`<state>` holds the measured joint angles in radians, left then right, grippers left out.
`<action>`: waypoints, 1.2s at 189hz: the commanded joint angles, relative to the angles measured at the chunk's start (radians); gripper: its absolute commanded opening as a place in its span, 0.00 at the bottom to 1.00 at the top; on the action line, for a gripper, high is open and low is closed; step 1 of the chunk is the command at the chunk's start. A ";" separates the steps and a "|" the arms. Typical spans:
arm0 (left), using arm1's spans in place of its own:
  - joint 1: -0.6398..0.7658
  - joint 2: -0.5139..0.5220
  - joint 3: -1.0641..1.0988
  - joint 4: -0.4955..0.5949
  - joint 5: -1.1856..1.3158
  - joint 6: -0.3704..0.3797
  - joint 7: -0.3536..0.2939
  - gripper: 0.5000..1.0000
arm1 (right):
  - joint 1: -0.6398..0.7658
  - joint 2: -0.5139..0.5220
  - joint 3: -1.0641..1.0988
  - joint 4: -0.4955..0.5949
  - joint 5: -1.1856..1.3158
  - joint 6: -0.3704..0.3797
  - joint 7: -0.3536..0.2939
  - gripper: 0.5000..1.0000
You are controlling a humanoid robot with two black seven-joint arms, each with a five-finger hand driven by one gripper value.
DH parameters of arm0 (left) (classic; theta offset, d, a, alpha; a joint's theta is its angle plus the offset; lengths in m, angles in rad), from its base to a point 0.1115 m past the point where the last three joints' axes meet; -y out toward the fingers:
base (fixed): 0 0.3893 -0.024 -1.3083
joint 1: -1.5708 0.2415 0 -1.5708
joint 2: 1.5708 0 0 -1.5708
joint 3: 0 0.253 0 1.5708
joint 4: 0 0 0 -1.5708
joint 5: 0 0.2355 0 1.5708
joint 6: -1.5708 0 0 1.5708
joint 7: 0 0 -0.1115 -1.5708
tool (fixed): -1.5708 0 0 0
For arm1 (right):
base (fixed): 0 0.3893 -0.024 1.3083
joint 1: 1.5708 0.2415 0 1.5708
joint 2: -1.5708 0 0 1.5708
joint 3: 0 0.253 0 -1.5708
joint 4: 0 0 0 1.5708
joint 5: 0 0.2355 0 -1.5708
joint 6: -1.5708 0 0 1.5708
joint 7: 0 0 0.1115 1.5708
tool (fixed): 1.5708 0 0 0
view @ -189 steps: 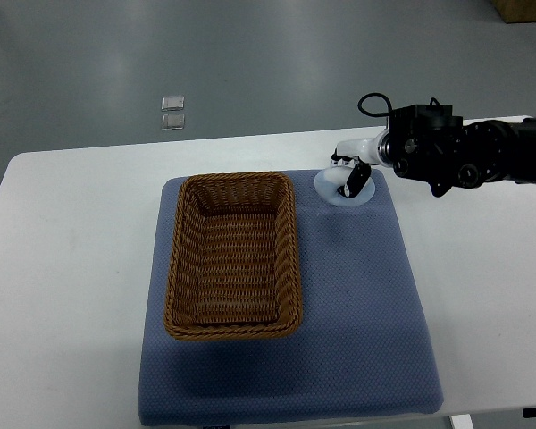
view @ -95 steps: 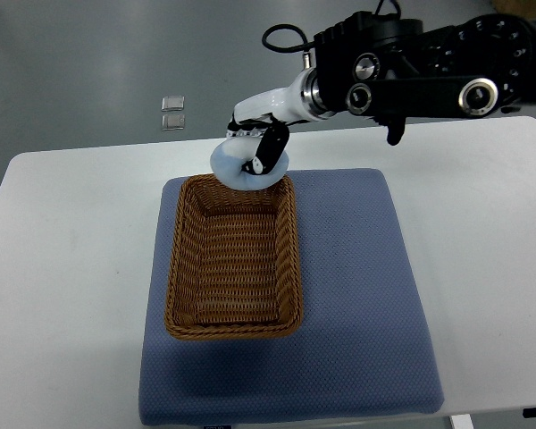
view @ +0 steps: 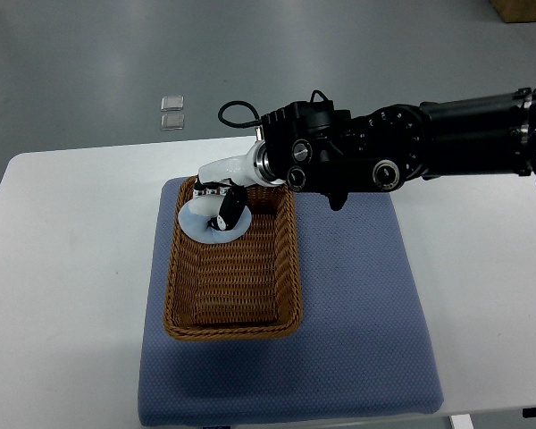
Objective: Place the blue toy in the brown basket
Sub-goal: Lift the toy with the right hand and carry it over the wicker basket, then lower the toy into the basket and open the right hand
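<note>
A pale blue, round toy (view: 201,223) hangs over the far left part of the brown wicker basket (view: 234,313), at about rim height. My right hand (view: 220,207) is shut on the toy, its white and black fingers wrapped over the toy's right half. The right arm, black and bulky, reaches in from the right edge across the far side of the table. The basket stands on the left half of a blue mat (view: 357,304). The toy does not touch the basket floor. The left arm does not show.
The mat lies on a white table (view: 62,268) with its right half bare. Two small clear squares (view: 171,113) lie on the grey floor beyond the table's far edge.
The right hand lifted the toy off the mat's far right corner, carried it left over the basket's far rim, and now holds it over the basket's far end.
</note>
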<state>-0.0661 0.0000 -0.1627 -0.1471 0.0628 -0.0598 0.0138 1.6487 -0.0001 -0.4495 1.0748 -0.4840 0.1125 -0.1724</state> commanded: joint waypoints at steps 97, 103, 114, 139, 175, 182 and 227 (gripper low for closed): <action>0.002 0.000 0.000 -0.002 0.000 0.000 0.000 1.00 | -0.181 0.000 0.000 -0.119 -0.048 -0.019 0.001 0.59; 0.002 0.000 0.000 -0.002 0.000 0.000 0.000 1.00 | -0.181 0.000 0.000 -0.121 -0.048 -0.019 0.001 0.61; 0.002 0.000 0.000 -0.005 0.000 0.000 0.000 1.00 | -0.182 0.000 0.000 -0.124 -0.048 -0.019 0.001 0.65; 0.002 0.000 0.002 -0.009 0.000 0.000 0.000 1.00 | -0.178 0.000 0.003 -0.131 -0.045 -0.017 -0.001 0.77; 0.002 0.000 0.002 -0.008 0.000 0.000 0.000 1.00 | -0.153 0.000 0.077 -0.145 -0.033 -0.011 -0.002 0.79; 0.002 0.000 0.002 -0.008 0.000 0.000 0.000 1.00 | -0.152 0.000 0.103 -0.145 -0.027 -0.019 -0.002 0.79; 0.002 0.000 0.002 -0.006 0.000 0.000 0.000 1.00 | -0.153 0.000 0.258 -0.145 -0.002 -0.019 0.008 0.79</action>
<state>-0.0644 0.0000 -0.1610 -0.1532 0.0629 -0.0598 0.0138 1.4981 0.0000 -0.2608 0.9295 -0.4910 0.0925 -0.1726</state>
